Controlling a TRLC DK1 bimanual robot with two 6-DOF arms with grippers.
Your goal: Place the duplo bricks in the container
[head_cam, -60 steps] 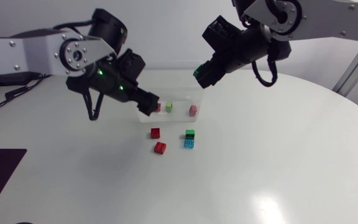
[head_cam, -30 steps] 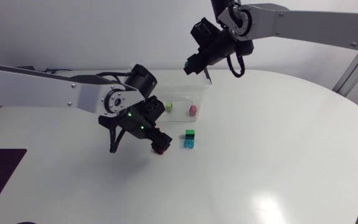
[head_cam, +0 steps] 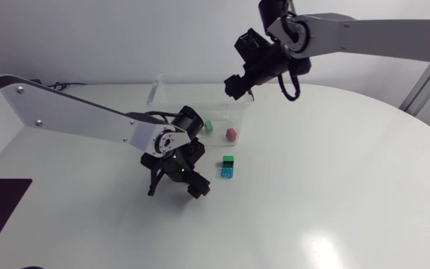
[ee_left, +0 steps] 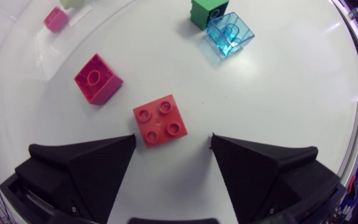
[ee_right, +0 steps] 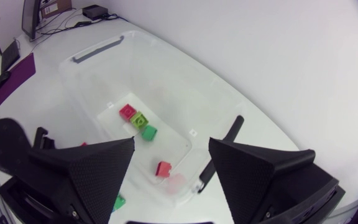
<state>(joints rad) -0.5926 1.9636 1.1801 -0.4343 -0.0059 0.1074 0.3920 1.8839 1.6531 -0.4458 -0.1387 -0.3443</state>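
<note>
While hanging low over the white bench (head_cam: pixel 334 194), holds the left gripper (ee_left: pixel 173 138) with jaws spread wide and clamped on nothing. Just ahead of that gap lies a red brick (ee_left: pixel 160 121), flat on the bench with four studs up, nearer one finger than the other and gripped by neither. Farther ahead and to one side sits a dark red brick (ee_left: pixel 97 78) with its hollow underside showing, well apart from the first. Beyond both stand a green brick (ee_left: pixel 209 11) and a clear blue brick (ee_left: pixel 230 34), touching each other on the bench outside the container. From above, hides both red bricks under the left gripper (head_cam: pixel 194 185), with the green brick (head_cam: pixel 228 160) and clear blue brick (head_cam: pixel 227 172) just beside it.

Up over the clear container (ee_right: pixel 104 87), holds the right gripper (ee_right: pixel 171 144) with jaws likewise wide apart and nothing between them. Inside the container lie several bricks: a pink brick (head_cam: pixel 231 134) near one corner, a light green brick (head_cam: pixel 208 126) close by, and, in the right wrist view, a few more small bricks scattered across the floor. Places the right gripper (head_cam: pixel 235 84) above the container's far rim (head_cam: pixel 192 77), well apart from the left gripper.
</note>
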